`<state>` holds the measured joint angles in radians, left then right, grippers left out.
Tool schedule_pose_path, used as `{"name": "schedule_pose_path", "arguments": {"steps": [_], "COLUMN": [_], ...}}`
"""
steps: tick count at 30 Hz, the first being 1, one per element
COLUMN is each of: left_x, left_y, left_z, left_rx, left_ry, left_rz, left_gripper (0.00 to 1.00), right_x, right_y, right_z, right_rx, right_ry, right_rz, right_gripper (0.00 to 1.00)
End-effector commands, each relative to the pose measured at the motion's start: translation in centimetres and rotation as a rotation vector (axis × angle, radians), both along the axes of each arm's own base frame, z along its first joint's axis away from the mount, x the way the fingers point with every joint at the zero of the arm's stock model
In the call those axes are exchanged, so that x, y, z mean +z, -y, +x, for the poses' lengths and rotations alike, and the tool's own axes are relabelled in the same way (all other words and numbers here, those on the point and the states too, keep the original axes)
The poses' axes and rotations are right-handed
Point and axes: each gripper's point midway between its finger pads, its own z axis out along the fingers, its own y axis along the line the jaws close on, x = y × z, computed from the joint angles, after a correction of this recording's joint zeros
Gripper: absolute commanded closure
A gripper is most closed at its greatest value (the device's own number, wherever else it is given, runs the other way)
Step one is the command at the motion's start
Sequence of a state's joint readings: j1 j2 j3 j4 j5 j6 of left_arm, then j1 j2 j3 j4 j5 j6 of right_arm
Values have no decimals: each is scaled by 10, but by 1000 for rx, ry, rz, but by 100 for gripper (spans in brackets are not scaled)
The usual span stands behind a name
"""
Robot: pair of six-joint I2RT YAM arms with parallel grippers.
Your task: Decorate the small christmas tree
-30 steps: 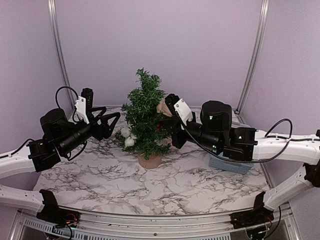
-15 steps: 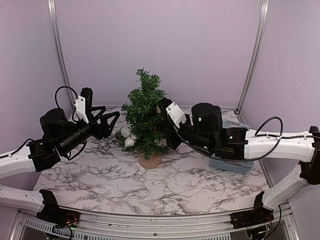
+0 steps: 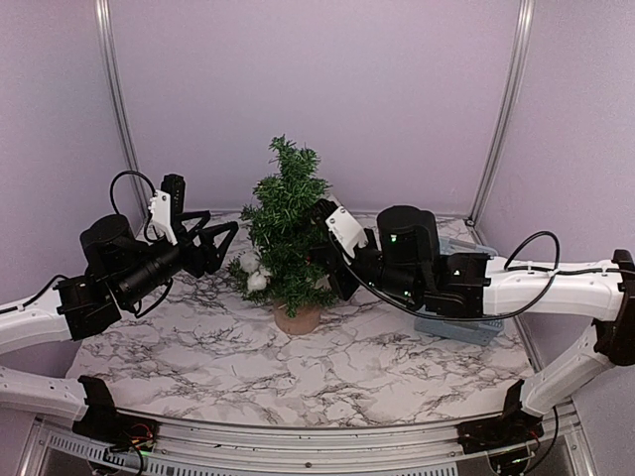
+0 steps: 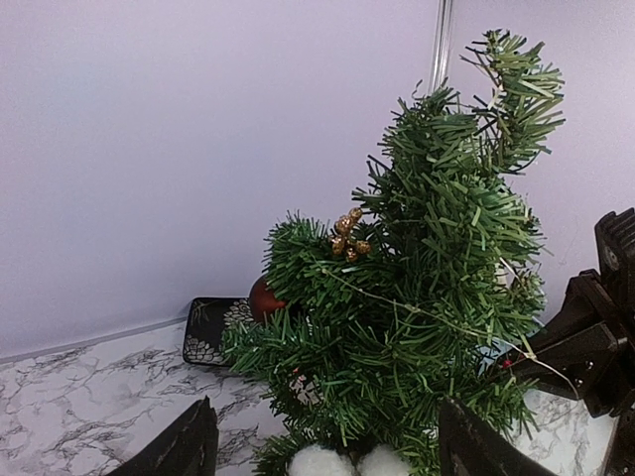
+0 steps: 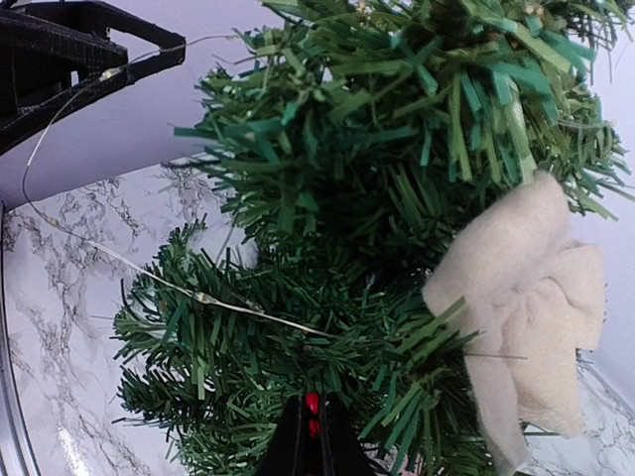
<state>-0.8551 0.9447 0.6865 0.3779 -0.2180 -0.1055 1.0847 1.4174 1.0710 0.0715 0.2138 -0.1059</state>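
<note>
The small christmas tree (image 3: pixel 288 223) stands mid-table on its round tan base (image 3: pixel 297 319). My right gripper (image 3: pixel 320 248) is pushed into the tree's right side. In the right wrist view it (image 5: pixel 314 436) is shut on a small red bead piece (image 5: pixel 313 404) among the lower branches. A thin wire strand (image 5: pixel 203 297) runs across the branches. A cream fabric ornament (image 5: pixel 526 297) hangs on the tree. My left gripper (image 3: pixel 220 232) is open and empty, just left of the tree (image 4: pixel 427 278), with two white puffs (image 4: pixel 347 462) on the tree beyond its fingers (image 4: pixel 189 446).
A red ball (image 4: pixel 263 297) and gold berries (image 4: pixel 347 236) hang on the tree. A dark patterned tray (image 4: pixel 213 332) lies behind it by the back wall. A blue-grey box (image 3: pixel 458 327) sits under my right arm. Metal frame posts stand at the back corners.
My right gripper has moved left, into the tree's branches, and now covers the cream ornament in the top view. The left arm has not moved.
</note>
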Motion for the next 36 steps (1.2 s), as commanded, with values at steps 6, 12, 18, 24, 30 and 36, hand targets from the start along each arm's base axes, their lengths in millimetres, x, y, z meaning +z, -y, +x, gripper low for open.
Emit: {"name": "schedule_pose_path", "arguments": {"steps": [6,12,18,24,30,36], "left_x": [7,6,6,5,4,4], "left_y": [-1,1,1,2,2,-12], "left_z": [0,0,1,2,5,18], "left_rx": [-6,-9,-9,-10,-2,19], "left_ry": [24,20,16,12,-12,-53], "left_rz": [-22,-21,-24,-26,-48,-103], "left_gripper": [23,23,23,23,20,18], "right_x": [30,37,42,47,52,65], "right_y": [1,3,10,17,27,59], "right_z": [-7,-10,-12,-19,-35,-26], "right_rx": [19,28,23,38,88,41], "right_ry": [16,14,14,20,16,14], "right_rz": [56,75,92,113,143,195], "right_gripper": [82,67,57,51,39,24]}}
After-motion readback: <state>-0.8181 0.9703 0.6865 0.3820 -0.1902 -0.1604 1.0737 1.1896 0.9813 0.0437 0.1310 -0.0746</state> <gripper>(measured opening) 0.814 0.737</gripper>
